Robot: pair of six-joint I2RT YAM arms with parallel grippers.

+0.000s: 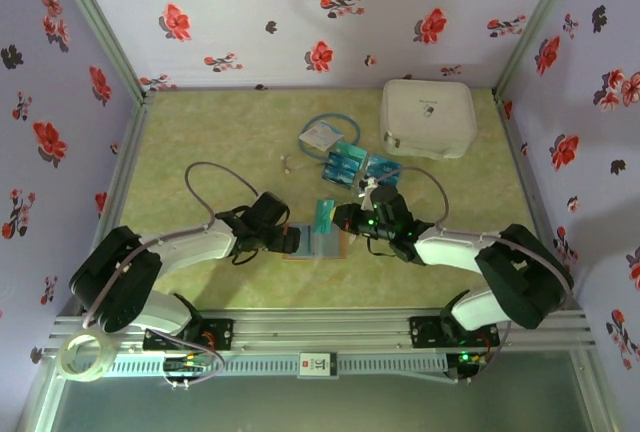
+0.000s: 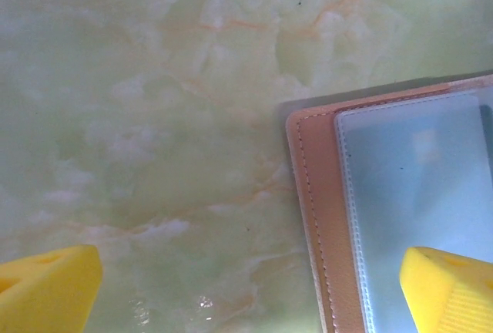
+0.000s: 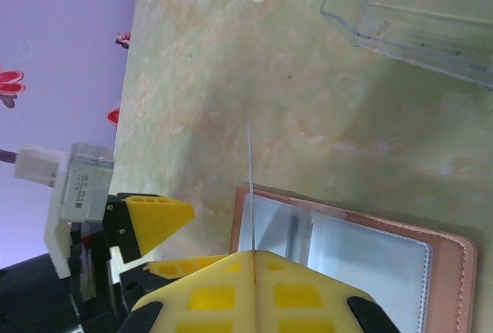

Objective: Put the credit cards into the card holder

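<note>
The card holder [image 1: 320,247] lies open on the table between the two arms, brown with clear sleeves [image 2: 416,194]. My right gripper [image 1: 340,218] is shut on one teal credit card [image 1: 325,214], held on edge above the holder's right half; the wrist view shows that card edge-on [image 3: 250,194] between the closed yellow jaws [image 3: 254,260], over the card holder [image 3: 451,252]. My left gripper [image 2: 246,294] is open, straddling the holder's left edge [image 2: 316,217], one finger [image 2: 451,287] over a sleeve and the other over bare table. More blue and teal credit cards [image 1: 345,164] sit behind.
A clear plastic stand [image 3: 416,17] holds the spare cards. A pale blue packet with looped tubing [image 1: 322,135] and a large white zip case [image 1: 428,117] lie at the back. A tape roll [image 1: 85,357] rests on the front rail at the left.
</note>
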